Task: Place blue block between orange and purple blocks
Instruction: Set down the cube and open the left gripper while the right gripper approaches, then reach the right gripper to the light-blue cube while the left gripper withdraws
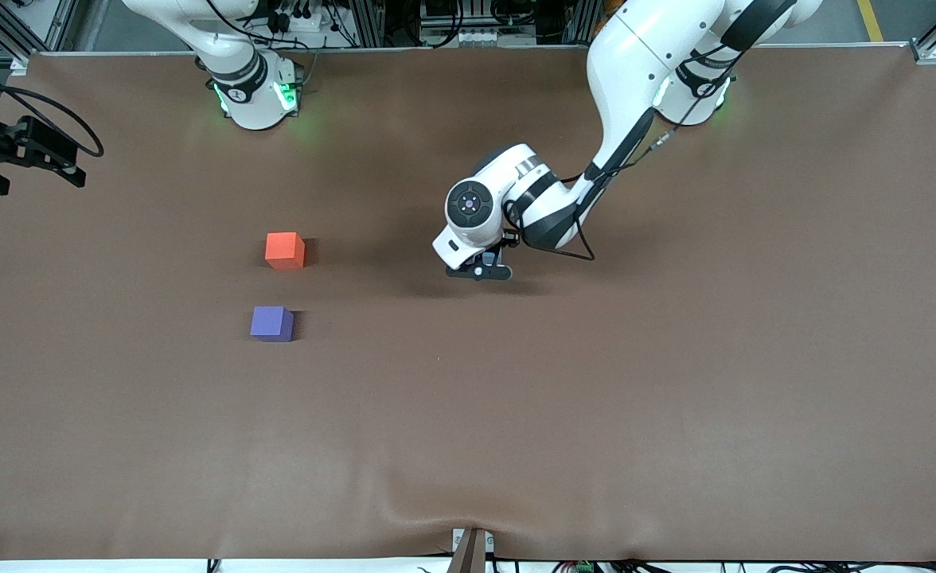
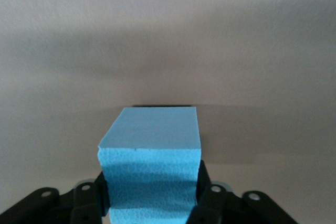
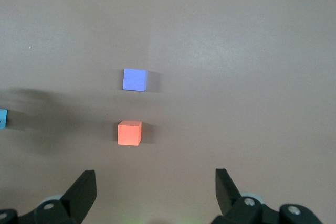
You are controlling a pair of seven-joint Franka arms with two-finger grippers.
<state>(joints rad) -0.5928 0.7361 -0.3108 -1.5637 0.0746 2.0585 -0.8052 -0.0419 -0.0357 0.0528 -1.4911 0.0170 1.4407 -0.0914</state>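
Letting go of the blue block (image 2: 149,166) between both black fingers (image 2: 89,203), left gripper (image 1: 480,269) opening at its sides low over the bare brown tabletop (image 1: 675,358) near the middle; whether block rests on the surface or hangs just above, cannot tell. Sitting toward the right arm's end of the tabletop, orange block (image 1: 285,250) and purple block (image 1: 271,324), a small gap between them, purple nearer the front camera, both well apart from the blue cube. Hanging high at the right arm's end, right gripper (image 3: 155,195) wide open and holding nothing, looking down on both cubes, a sliver of blue at the frame edge, arm waiting.
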